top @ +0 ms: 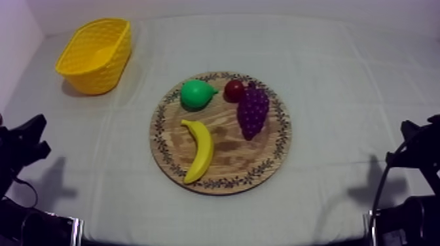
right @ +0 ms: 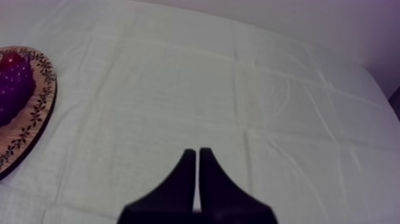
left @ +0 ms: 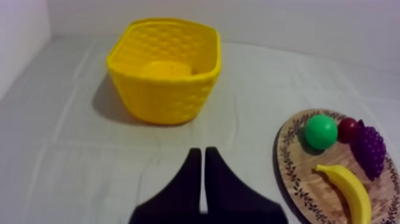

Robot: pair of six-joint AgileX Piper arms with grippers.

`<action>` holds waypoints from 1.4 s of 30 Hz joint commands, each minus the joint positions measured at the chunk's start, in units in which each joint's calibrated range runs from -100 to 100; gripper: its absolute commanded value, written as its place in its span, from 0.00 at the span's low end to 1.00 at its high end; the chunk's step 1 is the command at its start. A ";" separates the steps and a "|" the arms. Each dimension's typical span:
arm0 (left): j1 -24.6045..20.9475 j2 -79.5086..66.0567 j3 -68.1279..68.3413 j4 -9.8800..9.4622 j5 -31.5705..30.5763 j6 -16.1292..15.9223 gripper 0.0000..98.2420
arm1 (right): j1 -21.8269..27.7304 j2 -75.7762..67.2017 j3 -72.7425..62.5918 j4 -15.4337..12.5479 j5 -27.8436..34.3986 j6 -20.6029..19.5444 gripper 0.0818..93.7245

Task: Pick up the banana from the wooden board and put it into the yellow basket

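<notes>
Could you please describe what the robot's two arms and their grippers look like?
The left gripper has two plain black fingers, broad at the base and tapering to slim tips, with no markings that I can make out. The right gripper looks just the same. Seen from above, the left arm and the right arm are black, angular, jointed shapes.

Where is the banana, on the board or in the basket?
On the wooden board: the banana lies flat; the yellow basket holds no fruit.
</notes>
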 commanded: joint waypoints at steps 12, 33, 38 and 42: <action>12.36 29.77 -37.00 -1.56 11.07 3.18 0.01 | 0.00 -0.02 0.02 0.01 0.03 -0.02 0.00; 26.83 58.94 -55.11 -2.96 19.80 13.76 0.01 | 0.00 -0.02 0.02 0.01 0.03 0.00 0.00; 29.17 63.61 -54.75 -1.88 18.89 13.95 0.01 | 0.00 -0.02 0.02 0.01 0.03 0.00 0.00; 31.40 66.94 -56.17 -1.53 20.58 15.05 0.01 | 0.00 -0.02 0.02 0.01 0.03 0.00 0.00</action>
